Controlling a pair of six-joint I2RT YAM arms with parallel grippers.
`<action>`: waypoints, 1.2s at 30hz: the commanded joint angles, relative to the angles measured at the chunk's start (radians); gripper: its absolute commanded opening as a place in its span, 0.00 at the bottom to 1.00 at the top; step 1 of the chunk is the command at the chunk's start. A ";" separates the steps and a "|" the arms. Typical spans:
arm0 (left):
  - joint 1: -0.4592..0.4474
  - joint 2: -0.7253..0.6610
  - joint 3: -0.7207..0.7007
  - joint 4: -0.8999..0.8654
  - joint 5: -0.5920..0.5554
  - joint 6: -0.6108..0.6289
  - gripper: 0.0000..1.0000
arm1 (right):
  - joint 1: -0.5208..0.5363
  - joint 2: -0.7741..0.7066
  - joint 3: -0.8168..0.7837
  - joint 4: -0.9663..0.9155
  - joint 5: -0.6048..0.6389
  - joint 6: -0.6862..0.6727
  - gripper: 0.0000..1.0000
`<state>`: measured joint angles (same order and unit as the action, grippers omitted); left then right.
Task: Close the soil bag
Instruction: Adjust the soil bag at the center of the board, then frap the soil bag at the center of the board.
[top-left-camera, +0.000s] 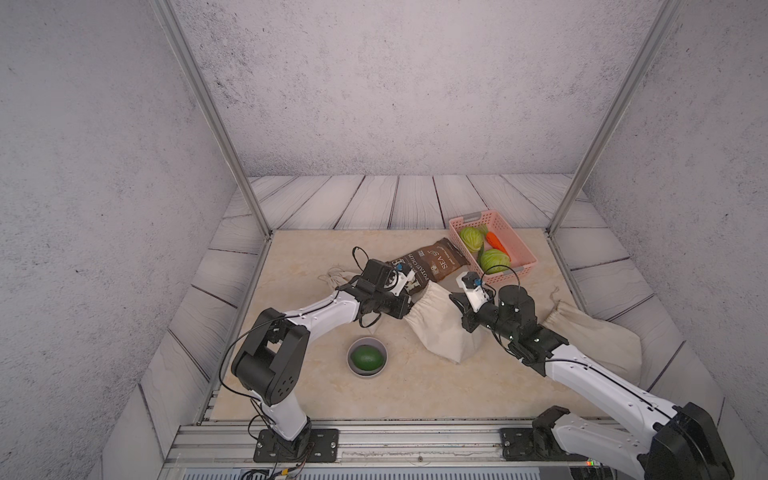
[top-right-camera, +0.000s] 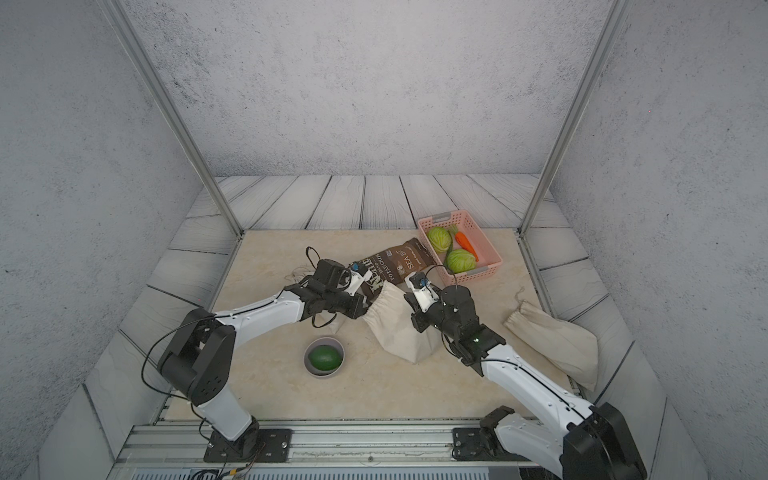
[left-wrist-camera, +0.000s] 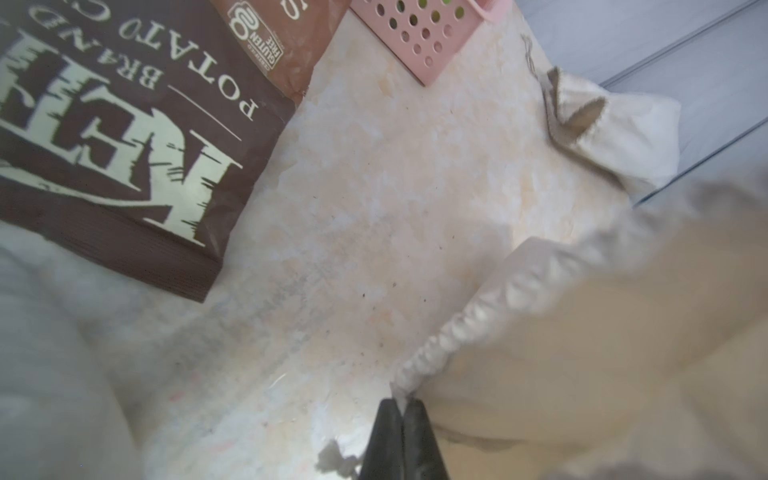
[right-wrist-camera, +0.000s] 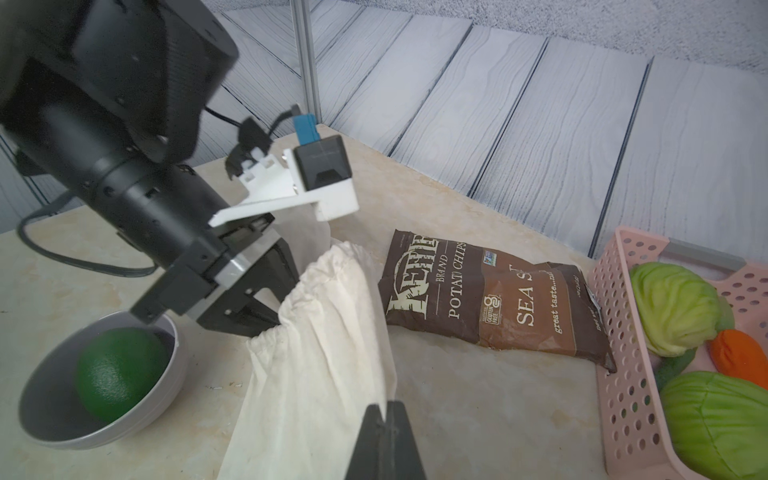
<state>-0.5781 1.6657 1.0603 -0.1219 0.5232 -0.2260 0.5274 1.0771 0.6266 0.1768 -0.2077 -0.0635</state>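
Both top views look down from high behind the robot over the whole surface (top-left-camera: 415, 386), while both wrist cameras sit low and close, sharing the soil bag (right-wrist-camera: 324, 353), chip bag (right-wrist-camera: 490, 299) and pink basket (right-wrist-camera: 615, 353).

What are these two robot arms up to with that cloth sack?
Both arms are working on the cream cloth bag in the middle of the table. The left gripper is shut, pinching the gathered rim at the bag's mouth. The right gripper is shut on the cloth at the bag's side. The mouth is puckered but does not look fully drawn closed yet.
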 joint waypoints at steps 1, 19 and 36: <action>0.009 -0.112 -0.004 -0.025 -0.125 -0.004 0.00 | -0.008 0.016 0.009 0.033 0.046 0.008 0.08; -0.047 -0.288 0.111 -0.125 -0.289 -0.176 0.00 | 0.297 -0.039 0.050 0.118 0.256 -0.019 0.99; -0.064 -0.390 0.065 -0.118 -0.387 -0.202 0.10 | 0.325 0.208 0.145 0.127 0.451 -0.128 0.29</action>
<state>-0.6422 1.3403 1.1450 -0.2531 0.2226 -0.4385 0.8650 1.3357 0.7563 0.3080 0.2527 -0.1604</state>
